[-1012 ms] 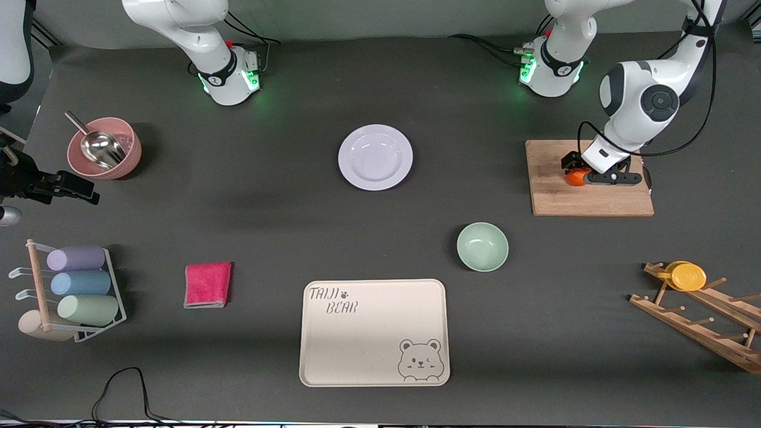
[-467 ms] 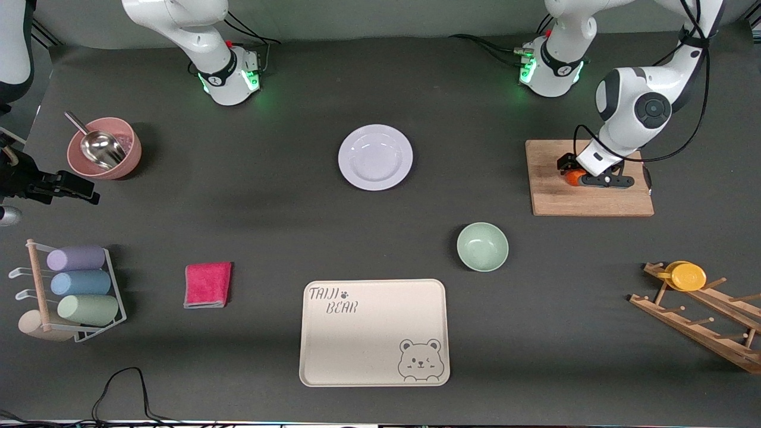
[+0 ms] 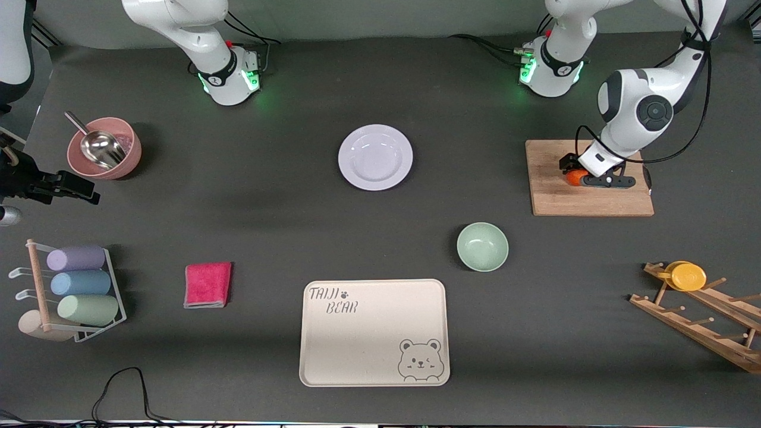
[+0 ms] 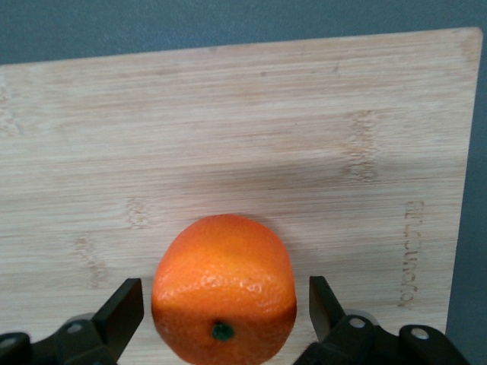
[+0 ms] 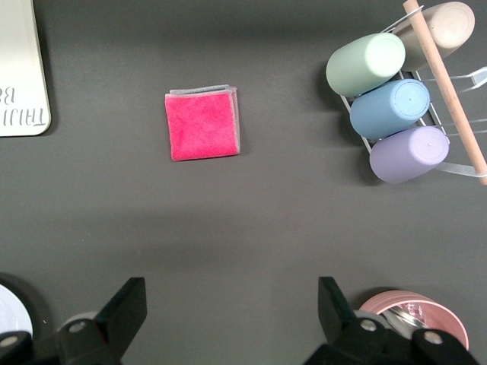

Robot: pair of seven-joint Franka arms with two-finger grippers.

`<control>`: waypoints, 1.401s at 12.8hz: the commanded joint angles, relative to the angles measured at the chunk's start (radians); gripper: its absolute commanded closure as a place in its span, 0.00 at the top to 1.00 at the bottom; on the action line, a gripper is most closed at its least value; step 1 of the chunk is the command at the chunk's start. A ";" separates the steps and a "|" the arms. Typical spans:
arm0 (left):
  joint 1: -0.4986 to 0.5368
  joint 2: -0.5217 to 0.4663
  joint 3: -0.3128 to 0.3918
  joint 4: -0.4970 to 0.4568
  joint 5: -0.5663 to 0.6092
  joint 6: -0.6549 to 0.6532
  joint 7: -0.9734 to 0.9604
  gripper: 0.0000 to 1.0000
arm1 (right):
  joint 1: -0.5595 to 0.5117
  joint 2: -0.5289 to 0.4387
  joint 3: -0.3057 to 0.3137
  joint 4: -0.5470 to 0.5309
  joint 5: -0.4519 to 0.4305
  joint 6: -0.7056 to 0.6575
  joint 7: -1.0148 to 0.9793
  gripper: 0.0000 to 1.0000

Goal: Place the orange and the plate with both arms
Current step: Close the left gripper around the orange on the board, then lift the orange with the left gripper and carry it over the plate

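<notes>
Left wrist view: left gripper (image 4: 221, 312) straddles the orange (image 4: 223, 287) on the board (image 4: 304, 152), fingers (image 4: 122, 308) spread, gaps either side. Step: grasping. Next: close squarely, then lift. Left arm bends down over the board. Right gripper (image 5: 228, 319), spread and empty, waits high. Plate (image 3: 375, 157) lies mid-table.

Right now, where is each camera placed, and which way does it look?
Front view: high across the table, facing both arms' bases; shows the plate and the left end effector at the orange on the board.
Left wrist view: looks down on that orange, fingers beside it, not touching.
Right wrist view: above the cloth; the open right end effector waits.
Front and left wrist views share the orange.
</notes>
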 commanded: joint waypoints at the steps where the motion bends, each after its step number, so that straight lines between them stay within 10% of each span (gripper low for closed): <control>1: 0.007 -0.011 -0.002 -0.017 0.017 0.015 0.010 0.16 | 0.003 -0.015 0.001 -0.013 -0.009 0.005 0.004 1.00; 2: 0.002 -0.013 -0.002 -0.013 0.017 0.012 0.006 0.00 | 0.003 -0.015 0.001 -0.013 -0.009 0.005 0.004 1.00; 5: 0.002 -0.037 -0.003 0.019 0.017 -0.018 0.018 0.00 | 0.003 -0.015 0.001 -0.013 -0.009 0.003 0.004 1.00; 12: -0.192 -0.180 -0.032 0.453 -0.173 -0.648 -0.043 0.00 | 0.003 -0.016 0.001 -0.013 -0.009 0.003 0.004 1.00; 18: -0.384 -0.084 -0.262 0.766 -0.216 -0.810 -0.654 0.00 | 0.001 -0.016 0.001 -0.013 -0.009 0.003 0.004 1.00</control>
